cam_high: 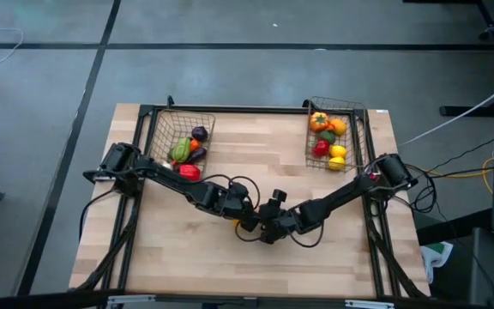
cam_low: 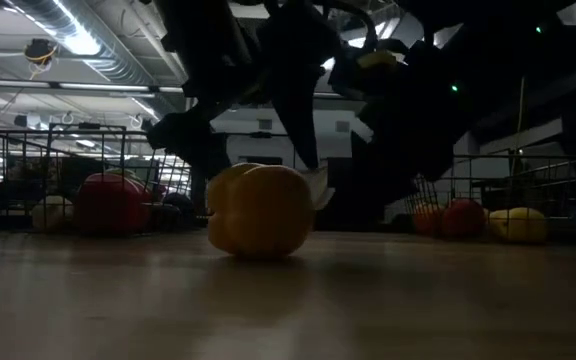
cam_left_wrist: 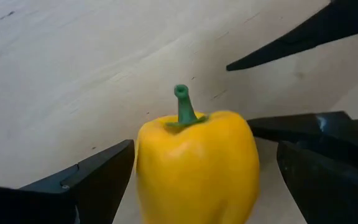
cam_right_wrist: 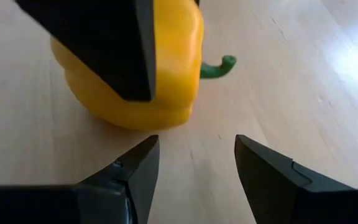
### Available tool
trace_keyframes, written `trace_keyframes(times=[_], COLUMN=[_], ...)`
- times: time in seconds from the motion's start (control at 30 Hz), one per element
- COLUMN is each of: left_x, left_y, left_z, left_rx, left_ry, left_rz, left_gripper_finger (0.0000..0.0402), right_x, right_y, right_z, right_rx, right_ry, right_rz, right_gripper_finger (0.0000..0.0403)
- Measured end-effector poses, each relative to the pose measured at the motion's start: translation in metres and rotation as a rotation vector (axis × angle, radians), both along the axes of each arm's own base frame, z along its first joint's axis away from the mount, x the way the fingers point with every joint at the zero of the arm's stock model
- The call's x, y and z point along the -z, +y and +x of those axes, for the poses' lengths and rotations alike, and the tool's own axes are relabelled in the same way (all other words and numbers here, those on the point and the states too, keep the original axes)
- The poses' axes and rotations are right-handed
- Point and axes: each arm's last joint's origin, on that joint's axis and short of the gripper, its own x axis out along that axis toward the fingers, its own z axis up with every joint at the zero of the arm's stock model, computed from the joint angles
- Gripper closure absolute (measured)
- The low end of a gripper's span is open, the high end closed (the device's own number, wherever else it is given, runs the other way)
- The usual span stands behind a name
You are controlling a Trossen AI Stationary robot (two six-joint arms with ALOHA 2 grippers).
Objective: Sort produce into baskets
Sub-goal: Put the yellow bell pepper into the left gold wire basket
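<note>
Broadly, the wooden table (cam_high: 187, 257) is filling the middle of the high view, with two wire baskets sitting along its top edge. The left basket (cam_high: 163, 129), in the upper left of the tabletop, is carrying darker pieces: an eggplant, something green, something red. The right basket (cam_high: 358, 116), in the upper right, is carrying brighter pieces, reds, yellows and an orange one. Both arms are reaching toward the lower centre of the frame.

Down there, the yellow pepper (cam_left_wrist: 197, 165) is lying loose on the bare wood, well apart from both baskets. The left gripper (cam_left_wrist: 201, 177) is standing wide, its fingers flanking the pepper's body on either side without pressing it, as far as the left wrist view is showing. The right gripper (cam_right_wrist: 196, 171) is hanging half open and empty just beside the pepper, its fingers pointing at bare wood.

Judging by its glossy, moulded skin, the pepper is probably a light, hollow, fairly stiff toy, and likely slippery. Its lobed, rounded flanks are inviting a squeeze across the widest part of the body, where the fingers are already bracketing it. The thin green stem (cam_left_wrist: 183, 104) is looking too small and bendy to take hold of. A light piece like this may be rolling or skidding if one finger touches first.
</note>
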Motion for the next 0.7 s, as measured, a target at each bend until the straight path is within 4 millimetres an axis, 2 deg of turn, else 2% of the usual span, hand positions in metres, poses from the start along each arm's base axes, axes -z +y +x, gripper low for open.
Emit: trace_keyframes(times=[0.7], left_x=[0.006], left_y=[-0.01], left_z=[-0.004], left_rx=[0.116], left_ry=[0.046], left_rz=[0.056], left_gripper_finger=[0.0015], right_x=[-0.005], right_y=[0.0], right_z=[0.005], right_rx=[0.041], right_ry=[-0.079], right_rz=[0.064], right_gripper_finger=[0.0194])
